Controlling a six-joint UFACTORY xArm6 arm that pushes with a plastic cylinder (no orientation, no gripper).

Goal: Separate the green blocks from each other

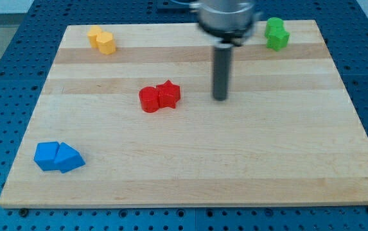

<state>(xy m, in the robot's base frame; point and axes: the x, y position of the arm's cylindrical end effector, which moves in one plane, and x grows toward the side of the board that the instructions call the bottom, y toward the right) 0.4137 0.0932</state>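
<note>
Two green blocks touch each other at the board's top right: a rounded green block (274,26) behind and a star-like green block (279,40) in front. My tip (219,99) is the lower end of the dark rod near the board's middle. It stands well to the lower left of the green pair and to the right of the red blocks, touching no block.
Two red blocks, a cylinder (149,100) and a star (169,94), touch left of my tip. Two yellow blocks (101,40) touch at the top left. Two blue blocks (57,157) touch at the bottom left. The wooden board (190,173) lies on a blue perforated table.
</note>
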